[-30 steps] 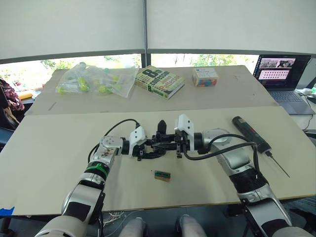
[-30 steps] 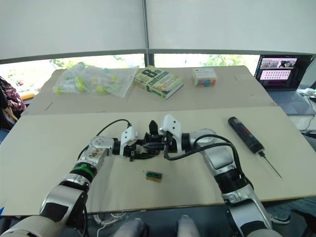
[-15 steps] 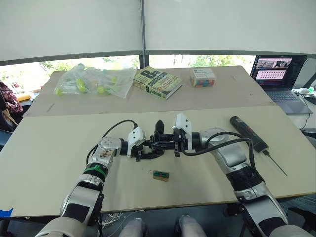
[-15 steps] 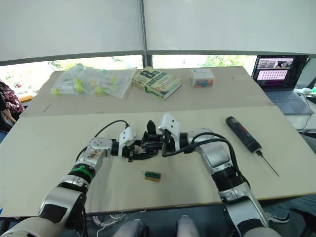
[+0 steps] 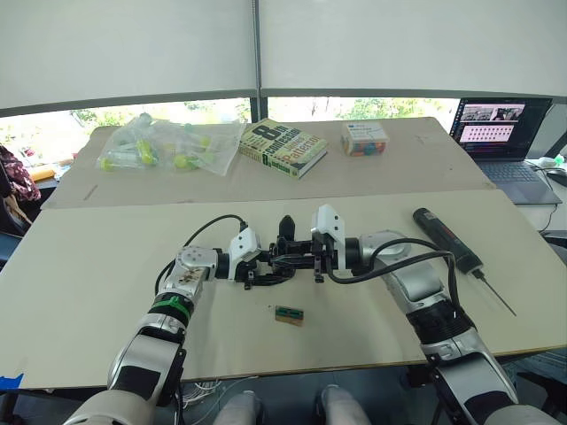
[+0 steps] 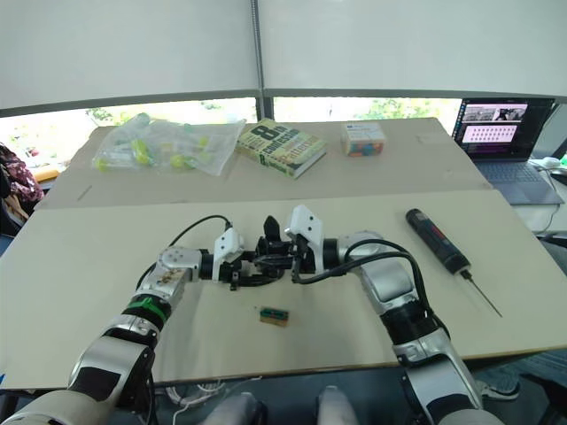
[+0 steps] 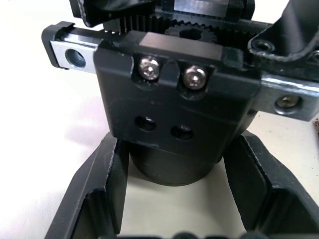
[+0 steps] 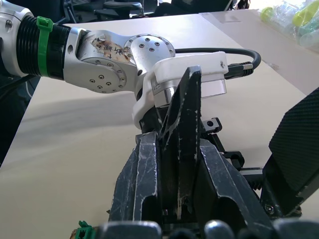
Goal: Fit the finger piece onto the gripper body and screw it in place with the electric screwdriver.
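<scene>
At counter centre I had left jaws (image 5: pixel 259 268) spread around gripper body (image 7: pixel 174 119) | right jaws (image 5: pixel 297 258) clamped on finger piece (image 8: pixel 180 144) | electric screwdriver (image 5: pixel 450 239) far right untouched; screwing remained.

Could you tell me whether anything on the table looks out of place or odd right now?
Nothing looks damaged or spilled. The electric screwdriver lies unused to the right, apart from both grippers, and a small green-and-tan block sits loose just in front of the gripper body.

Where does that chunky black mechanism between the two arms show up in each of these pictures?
Left eye view: the gripper body sits mid-table, between both arms.
Right eye view: same place, just above the small green-and-tan block.
Left wrist view: close up, its screwed face between that gripper's fingers.
Right wrist view: low, from the middle to the right edge.
Shared landmark: the table.
</scene>
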Action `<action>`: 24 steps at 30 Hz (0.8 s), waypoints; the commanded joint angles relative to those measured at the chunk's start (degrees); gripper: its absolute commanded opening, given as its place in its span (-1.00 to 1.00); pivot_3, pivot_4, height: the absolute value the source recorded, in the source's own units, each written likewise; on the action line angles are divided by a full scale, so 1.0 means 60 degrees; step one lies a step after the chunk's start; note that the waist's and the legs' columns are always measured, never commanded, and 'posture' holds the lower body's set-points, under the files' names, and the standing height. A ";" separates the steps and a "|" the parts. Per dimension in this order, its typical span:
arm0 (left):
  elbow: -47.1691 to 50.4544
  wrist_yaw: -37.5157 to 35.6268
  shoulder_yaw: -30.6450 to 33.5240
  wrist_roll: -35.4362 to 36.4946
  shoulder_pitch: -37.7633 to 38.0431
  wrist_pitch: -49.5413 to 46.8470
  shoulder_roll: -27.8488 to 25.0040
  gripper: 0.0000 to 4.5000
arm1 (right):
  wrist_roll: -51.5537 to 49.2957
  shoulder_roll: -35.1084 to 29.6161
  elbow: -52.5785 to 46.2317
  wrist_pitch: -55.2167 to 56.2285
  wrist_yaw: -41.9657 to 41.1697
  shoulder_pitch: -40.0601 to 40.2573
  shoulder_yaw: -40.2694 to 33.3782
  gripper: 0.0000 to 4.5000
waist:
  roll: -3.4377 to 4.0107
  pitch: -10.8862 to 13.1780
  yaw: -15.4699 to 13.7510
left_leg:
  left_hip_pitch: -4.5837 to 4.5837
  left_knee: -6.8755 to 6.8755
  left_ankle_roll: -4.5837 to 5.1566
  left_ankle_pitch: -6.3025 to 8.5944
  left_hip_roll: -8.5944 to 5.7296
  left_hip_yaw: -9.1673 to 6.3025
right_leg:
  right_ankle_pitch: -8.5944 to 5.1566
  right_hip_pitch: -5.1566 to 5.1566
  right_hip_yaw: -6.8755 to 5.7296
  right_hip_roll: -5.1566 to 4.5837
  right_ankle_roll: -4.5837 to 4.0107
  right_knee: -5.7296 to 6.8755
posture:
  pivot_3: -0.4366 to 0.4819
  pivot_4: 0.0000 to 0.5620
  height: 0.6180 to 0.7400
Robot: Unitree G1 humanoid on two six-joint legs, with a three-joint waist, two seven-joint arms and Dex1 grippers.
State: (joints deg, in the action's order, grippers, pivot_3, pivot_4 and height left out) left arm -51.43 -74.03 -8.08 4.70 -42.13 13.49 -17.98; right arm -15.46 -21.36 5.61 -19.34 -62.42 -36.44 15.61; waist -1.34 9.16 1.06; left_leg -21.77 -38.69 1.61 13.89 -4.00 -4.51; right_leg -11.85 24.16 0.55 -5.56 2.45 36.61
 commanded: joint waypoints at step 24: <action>0.0060 0.0040 0.0206 0.0230 0.0441 -0.0519 -0.0059 0.73 | -0.2000 0.0444 -0.0958 0.1161 -0.0781 0.0178 -0.1726 1.00 | 0.0000 0.0005 -0.0001 | -0.0033 0.0000 -0.0001 0.0000 -0.0001 0.0000 | 0.0001 0.0025 0.0001 -0.0002 -0.0002 -0.0008 | -0.05 -0.47 1.00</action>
State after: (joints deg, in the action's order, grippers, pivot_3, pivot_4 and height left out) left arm -49.58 -73.32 -6.80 6.39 -40.65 11.72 -17.88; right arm -25.29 -18.91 2.13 -14.14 -66.40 -35.23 7.40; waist -1.34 9.20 1.05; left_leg -21.97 -38.69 1.61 13.89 -4.00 -4.51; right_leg -11.84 24.31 0.55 -5.57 2.44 36.56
